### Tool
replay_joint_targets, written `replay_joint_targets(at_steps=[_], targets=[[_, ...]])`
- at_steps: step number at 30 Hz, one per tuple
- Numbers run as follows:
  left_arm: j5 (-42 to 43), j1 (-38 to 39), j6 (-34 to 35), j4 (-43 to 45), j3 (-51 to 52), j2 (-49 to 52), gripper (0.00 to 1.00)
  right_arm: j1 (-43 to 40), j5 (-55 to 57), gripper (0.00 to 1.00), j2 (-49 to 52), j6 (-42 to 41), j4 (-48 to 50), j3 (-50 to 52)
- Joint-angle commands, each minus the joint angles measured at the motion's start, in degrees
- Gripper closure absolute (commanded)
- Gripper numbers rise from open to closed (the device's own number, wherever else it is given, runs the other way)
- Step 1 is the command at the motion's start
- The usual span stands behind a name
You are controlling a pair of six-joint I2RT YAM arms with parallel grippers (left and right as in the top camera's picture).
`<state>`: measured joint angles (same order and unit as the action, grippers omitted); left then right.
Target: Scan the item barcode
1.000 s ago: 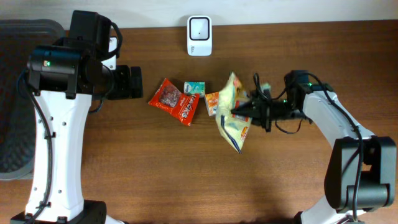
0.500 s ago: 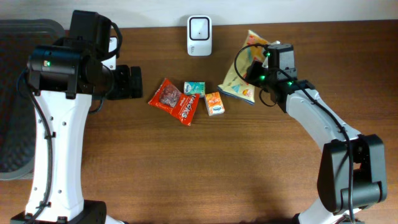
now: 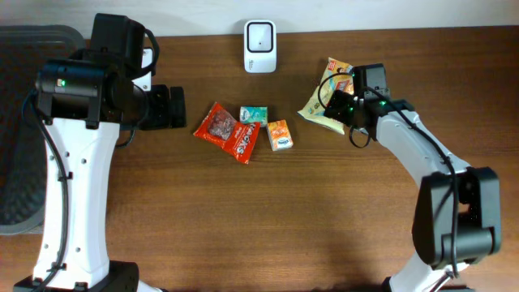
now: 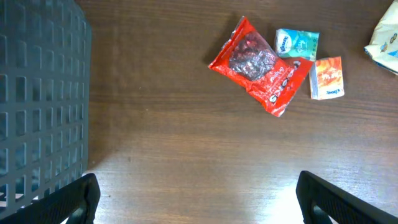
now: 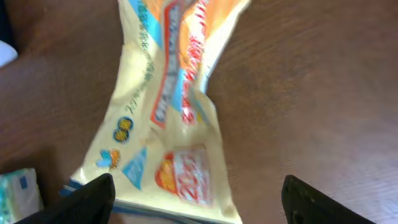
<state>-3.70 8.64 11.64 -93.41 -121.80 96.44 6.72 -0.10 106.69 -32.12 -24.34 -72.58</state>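
One second ago the yellow snack bag (image 3: 324, 105) was held up near the orange box (image 3: 280, 135). Now it lies on the table (image 3: 243, 211) further back, to the right of the scanner (image 3: 259, 36). The right gripper (image 5: 200, 202) has released it, and its jaws are spread wide above the bag.

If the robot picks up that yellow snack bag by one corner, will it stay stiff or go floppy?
Probably floppy: the yellow snack bag looks pinched and creased in the middle, like thin film. Likely light too, being a thin packet. Lying flat, it should not roll.
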Motion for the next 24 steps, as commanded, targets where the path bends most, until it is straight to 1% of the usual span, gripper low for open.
replay_joint_targets(at_steps=[1, 3, 4, 5, 6, 7, 8, 10, 12, 13, 16, 17, 18, 19, 20, 21, 23, 24], targets=[[-0.6, -0.1, 0.5, 0.1, -0.2, 0.1, 0.01, 0.0, -1.2, 0.13, 4.9, -2.9, 3.9, -0.7], [-0.6, -0.1, 0.5, 0.1, -0.2, 0.1, 0.01, -0.1, -1.2, 0.13, 7.7, -2.9, 7.1, -0.7], [-0.6, -0.1, 0.5, 0.1, -0.2, 0.1, 0.01, 0.0, -1.2, 0.32, 9.1, -2.9, 7.8, -0.7], [-0.6, -0.1, 0.5, 0.1, -0.2, 0.1, 0.01, 0.0, -1.2, 0.56, 9.6, -2.9, 7.5, -0.7], [-0.6, -0.1, 0.5, 0.1, -0.2, 0.1, 0.01, 0.0, -1.3, 0.77, 9.6, -2.9, 6.1, -0.7], [-0.6, -0.1, 0.5, 0.1, -0.2, 0.1, 0.01, 0.0, -1.9, 0.90, 9.2, -2.9, 5.0, -0.7], [-0.6, -0.1, 0.5, 0.1, -0.2, 0.1, 0.01, -0.1, -2.9, 0.96, 8.2, -2.9, 3.7, -0.7], [-0.6, -0.1, 0.5, 0.1, -0.2, 0.1, 0.01, 0.0, -2.7, 0.96, 5.2, -2.4, 0.7, -1.4], [-0.6, -0.1, 0.5, 0.1, -0.2, 0.1, 0.01, 0.0, 0.0, 0.96, -0.2, 0.3, -3.0, -2.8], [-0.6, -0.1, 0.5, 0.1, -0.2, 0.1, 0.01, 0.0, 6.2, 0.96, -4.0, 0.3, -6.6, -4.0], [-0.6, -0.1, 0.5, 0.1, -0.2, 0.1, 0.01, 0.1, 22.8, 0.96, -10.9, 0.1, -14.4, -5.6], [-0.6, -0.1, 0.5, 0.1, -0.2, 0.1, 0.01, 0.0, 35.9, 0.96, -12.3, -3.3, -20.0, -5.6], [-0.6, -0.1, 0.5, 0.1, -0.2, 0.1, 0.01, 0.0, 45.7, 0.96, -11.7, -10.3, -26.3, -5.3], [-0.6, -0.1, 0.5, 0.1, -0.2, 0.1, 0.01, 0.0, 49.9, 0.96, -10.7, -15.8, -30.9, -4.9], [-0.6, -0.1, 0.5, 0.1, -0.2, 0.1, 0.01, 0.0, 52.4, 0.96, -8.9, -21.2, -34.3, -3.6], [-0.6, -0.1, 0.5, 0.1, -0.2, 0.1, 0.01, 0.0, 52.6, 0.96, -7.4, -23.9, -35.2, -2.5], [-0.6, -0.1, 0.5, 0.1, -0.2, 0.1, 0.01, 0.0, 52.3, 0.96, -2.5, -26.9, -35.1, -0.6], [-0.6, -0.1, 0.5, 0.1, -0.2, 0.1, 0.01, 0.0, 51.2, 0.96, 0.3, -26.9, -35.0, -0.5]])
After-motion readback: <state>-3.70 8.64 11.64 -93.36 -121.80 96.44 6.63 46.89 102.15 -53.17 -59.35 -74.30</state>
